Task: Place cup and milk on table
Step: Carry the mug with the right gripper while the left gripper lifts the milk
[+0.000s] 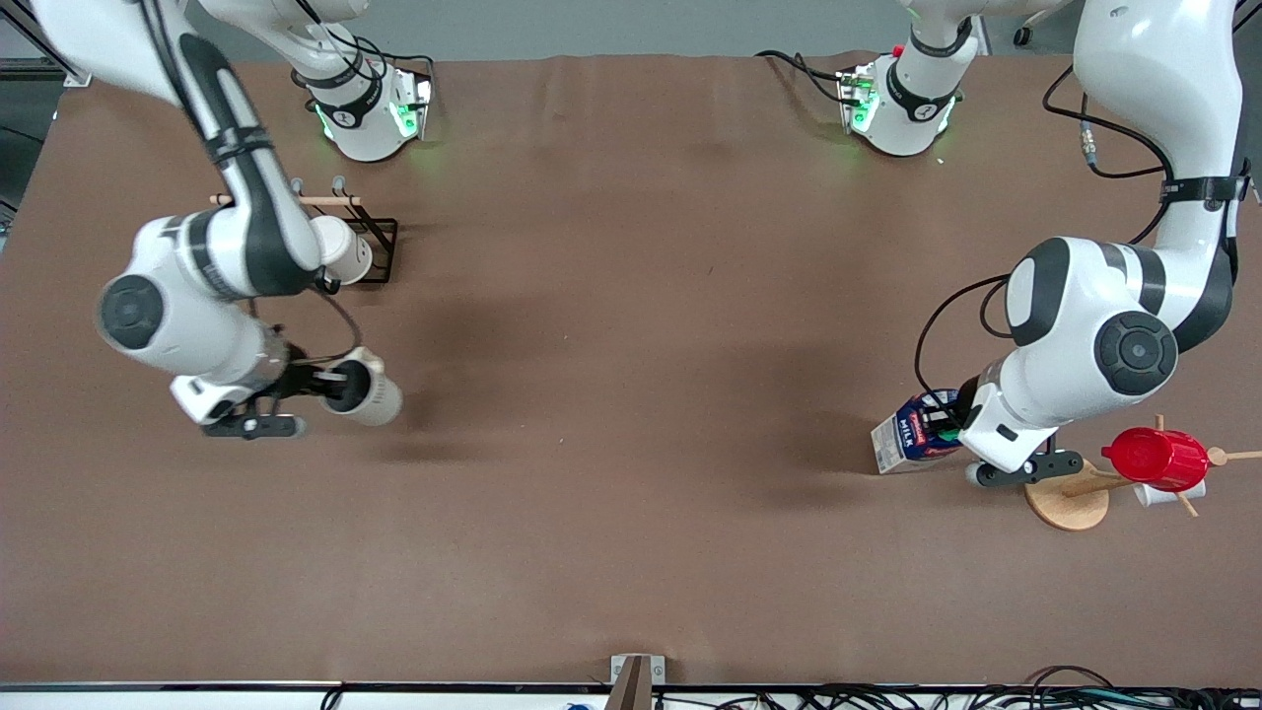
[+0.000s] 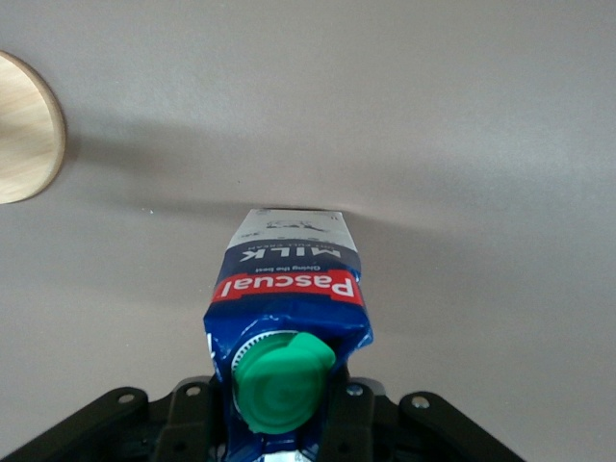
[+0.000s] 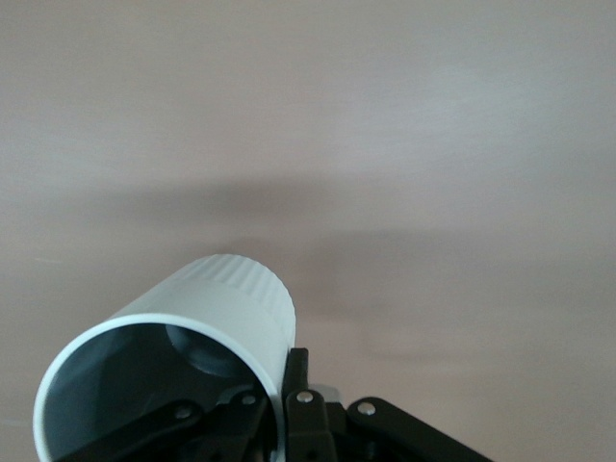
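Observation:
The cup (image 1: 367, 391), a cream-white mug with a dark grey inside, is held upright in the air over the table (image 1: 631, 325) toward the right arm's end. My right gripper (image 1: 330, 381) is shut on its rim, one finger inside and one outside, as the right wrist view shows for the gripper (image 3: 282, 380) and cup (image 3: 217, 308). My left gripper (image 1: 948, 422) is shut on the top of the milk (image 1: 909, 435), a blue and white carton held upright with its bottom at or just above the table. The left wrist view shows the carton (image 2: 292, 279), its green cap (image 2: 282, 380) and the gripper (image 2: 284, 419).
A black wire rack (image 1: 380, 242) with a wooden bar holds a plain white mug (image 1: 345, 248) near the right arm. A wooden mug tree with a round base (image 1: 1065, 505) carries a red cup (image 1: 1156, 458) and a white mug (image 1: 1168, 494) beside the milk.

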`<state>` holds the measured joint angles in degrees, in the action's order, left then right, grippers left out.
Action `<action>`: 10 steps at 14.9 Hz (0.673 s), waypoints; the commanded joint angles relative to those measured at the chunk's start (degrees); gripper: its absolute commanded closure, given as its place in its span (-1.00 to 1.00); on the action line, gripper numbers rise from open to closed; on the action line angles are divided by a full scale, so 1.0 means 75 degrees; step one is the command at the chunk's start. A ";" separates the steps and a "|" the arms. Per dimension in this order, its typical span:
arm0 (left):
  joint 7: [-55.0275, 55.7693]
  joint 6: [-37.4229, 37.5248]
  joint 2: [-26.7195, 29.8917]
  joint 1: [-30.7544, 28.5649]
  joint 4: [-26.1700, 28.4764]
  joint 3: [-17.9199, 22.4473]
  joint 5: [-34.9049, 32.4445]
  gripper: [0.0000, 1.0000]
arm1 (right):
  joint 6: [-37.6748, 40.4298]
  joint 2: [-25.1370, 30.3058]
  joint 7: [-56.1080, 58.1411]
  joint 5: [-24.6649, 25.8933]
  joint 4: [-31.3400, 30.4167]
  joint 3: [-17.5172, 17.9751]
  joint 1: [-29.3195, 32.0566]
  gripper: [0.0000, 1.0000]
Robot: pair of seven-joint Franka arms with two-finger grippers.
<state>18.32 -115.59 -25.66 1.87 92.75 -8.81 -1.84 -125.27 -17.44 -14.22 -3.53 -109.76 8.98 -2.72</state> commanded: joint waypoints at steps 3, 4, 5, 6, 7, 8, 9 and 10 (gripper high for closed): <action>0.0077 0.0575 0.0152 0.0126 -0.0413 0.0015 -0.0165 0.37 | -0.0149 -0.0696 -0.3161 0.0141 0.1050 0.0865 -0.0899 1.00; 0.0100 0.0622 0.0152 0.0149 -0.0483 0.0003 -0.0165 0.37 | -0.0184 -0.0977 -0.3608 0.0328 0.1297 0.0853 -0.1274 1.00; 0.0112 0.0692 0.0164 0.0219 -0.0507 0.0015 -0.0165 0.37 | -0.0196 -0.1235 -0.4053 0.0619 0.1554 0.0853 -0.1567 1.00; 0.0124 0.0751 0.0164 0.0231 -0.0577 0.0015 -0.0153 0.37 | -0.0208 -0.1505 -0.4533 0.0970 0.1801 0.0865 -0.1860 1.00; 0.0136 0.0879 0.0164 0.0231 -0.0670 0.0003 -0.0153 0.37 | -0.0208 -0.1821 -0.4990 0.1287 0.2070 0.0865 -0.2095 0.99; 0.0147 0.1019 0.0164 0.0243 -0.0776 -0.0008 -0.0153 0.37 | -0.0220 -0.2125 -0.5401 0.1499 0.2305 0.0865 -0.2283 1.00; 0.0229 0.1148 0.0164 0.0313 -0.0858 -0.0008 -0.0142 0.37 | -0.0266 -0.2418 -0.5718 0.1606 0.2516 0.0865 -0.2471 0.99; 0.0380 0.1243 0.0164 0.0418 -0.0940 -0.0008 -0.0142 0.37 | -0.0418 -0.2630 -0.5919 0.1653 0.2750 0.0853 -0.2670 0.99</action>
<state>18.92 -108.77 -25.08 3.69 87.26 -8.88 -1.84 -127.99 -32.21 -54.57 6.53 -94.95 15.58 -20.69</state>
